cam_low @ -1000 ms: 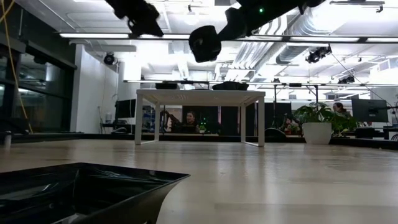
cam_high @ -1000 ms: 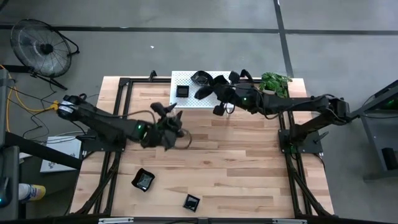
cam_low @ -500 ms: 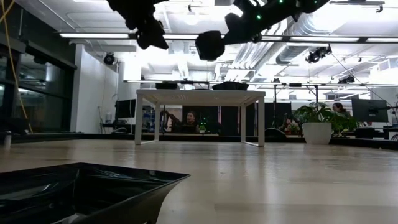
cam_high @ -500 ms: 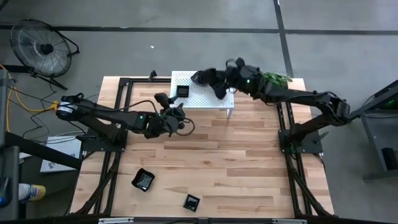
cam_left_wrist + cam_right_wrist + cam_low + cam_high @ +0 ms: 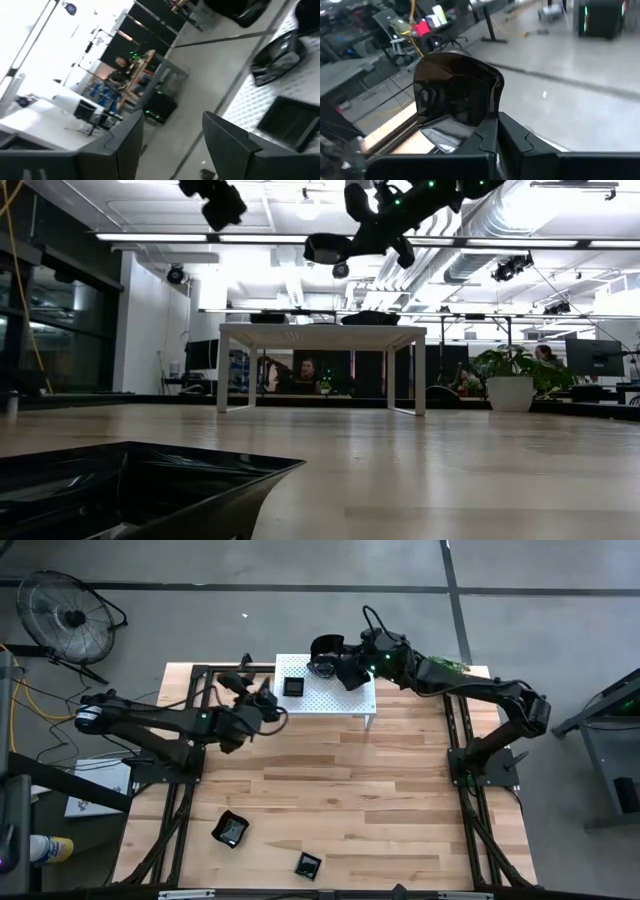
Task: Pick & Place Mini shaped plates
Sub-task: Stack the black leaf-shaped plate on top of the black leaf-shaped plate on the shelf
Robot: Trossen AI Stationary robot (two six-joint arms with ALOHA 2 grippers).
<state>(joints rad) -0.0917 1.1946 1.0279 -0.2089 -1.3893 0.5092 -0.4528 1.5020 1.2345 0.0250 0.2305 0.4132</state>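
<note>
- The right gripper (image 5: pixel 335 658) is up in the air over the far edge of the white stand (image 5: pixel 360 700). Its fingers are pinching a shiny black plate (image 5: pixel 456 92) by one edge, and the plate sticks out past the fingertips.
- In the low view that held plate hangs high above the stand top, not touching it.
- Three more black plates sit on the stand: a square one (image 5: pixel 293 686) near its left end, a rounded one (image 5: pixel 322 667) by the far edge, and another to the right of it, under the right gripper.
- The left gripper (image 5: pixel 262 700) floats just beside the left end of the stand, above the wooden table (image 5: pixel 400 800). Its two fingers are spread apart with nothing between them.
- In the left wrist view the square plate and the rounded plate lie just ahead of the spread fingers (image 5: pixel 235 147).
- Two other black plates rest far away near the front edge of the table: a bigger one (image 5: pixel 231 829) and a small square one (image 5: pixel 308 865).
- The middle of the table is bare wood.
</note>
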